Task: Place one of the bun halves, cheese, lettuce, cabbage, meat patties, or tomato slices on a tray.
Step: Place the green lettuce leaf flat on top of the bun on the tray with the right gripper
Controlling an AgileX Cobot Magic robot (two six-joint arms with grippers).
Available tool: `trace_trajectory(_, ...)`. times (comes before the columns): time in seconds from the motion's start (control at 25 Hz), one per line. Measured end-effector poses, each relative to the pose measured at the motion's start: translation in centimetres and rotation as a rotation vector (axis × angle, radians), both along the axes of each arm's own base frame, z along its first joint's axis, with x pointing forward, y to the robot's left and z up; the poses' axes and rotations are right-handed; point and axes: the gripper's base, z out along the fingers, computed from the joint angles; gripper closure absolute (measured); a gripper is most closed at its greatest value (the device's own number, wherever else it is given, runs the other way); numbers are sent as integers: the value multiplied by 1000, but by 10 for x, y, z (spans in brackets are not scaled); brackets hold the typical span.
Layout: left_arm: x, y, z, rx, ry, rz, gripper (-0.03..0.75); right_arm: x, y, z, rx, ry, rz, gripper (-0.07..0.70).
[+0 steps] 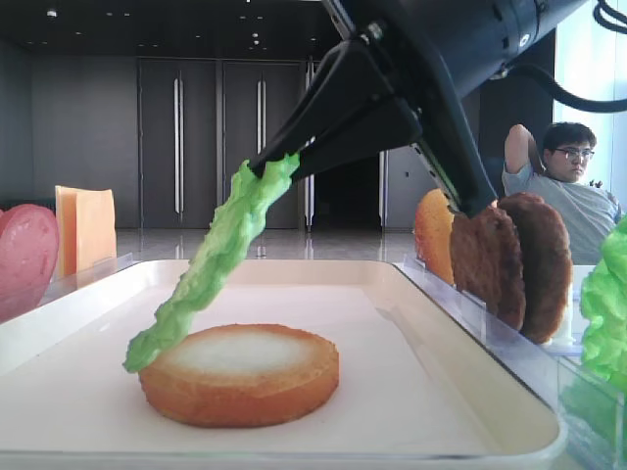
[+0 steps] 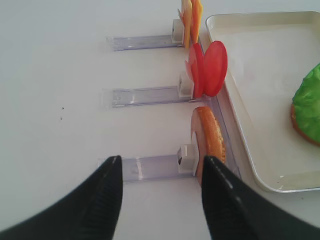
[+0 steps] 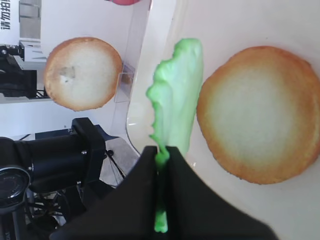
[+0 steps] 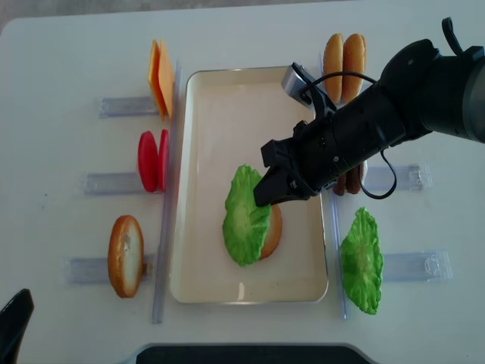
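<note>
Pinched by its top edge in my right gripper's (image 1: 263, 164) closed jaws, the lettuce (image 1: 211, 264) slants onto the bun half (image 1: 240, 375) on the tray (image 1: 411, 392), so I should lower, centre, then release.

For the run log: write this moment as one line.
right gripper: shut on lettuce | lettuce: tip on bun half in tray | left gripper: open, idle

A white sign (image 3: 11, 14) behind the table carries Chinese characters, partly cut off.
</note>
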Motion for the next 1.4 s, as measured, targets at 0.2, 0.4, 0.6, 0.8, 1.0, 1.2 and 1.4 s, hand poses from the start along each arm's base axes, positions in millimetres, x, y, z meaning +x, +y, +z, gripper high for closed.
trace_trajectory(0.2,0,0,0,0,0,0,325,1,2,2,25,0,-13,625)
trace_trajectory(0.4,0,0,0,0,0,0,325,1,2,2,26,-2,-14,625)
trace_trajectory(0.6,0,0,0,0,0,0,325,1,2,2,25,-15,-9,625)
trace_trajectory(0.8,0,0,0,0,0,0,325,1,2,2,25,-24,-5,625)
trace_trajectory(1.0,0,0,0,0,0,0,325,2,1,1,15,-32,-9,624)
trace_trajectory(1.2,0,0,0,0,0,0,325,3,1,-1,0,-39,-8,622)
trace_trajectory(1.4,0,0,0,0,0,0,325,3,1,-6,-10,-31,-3,617)
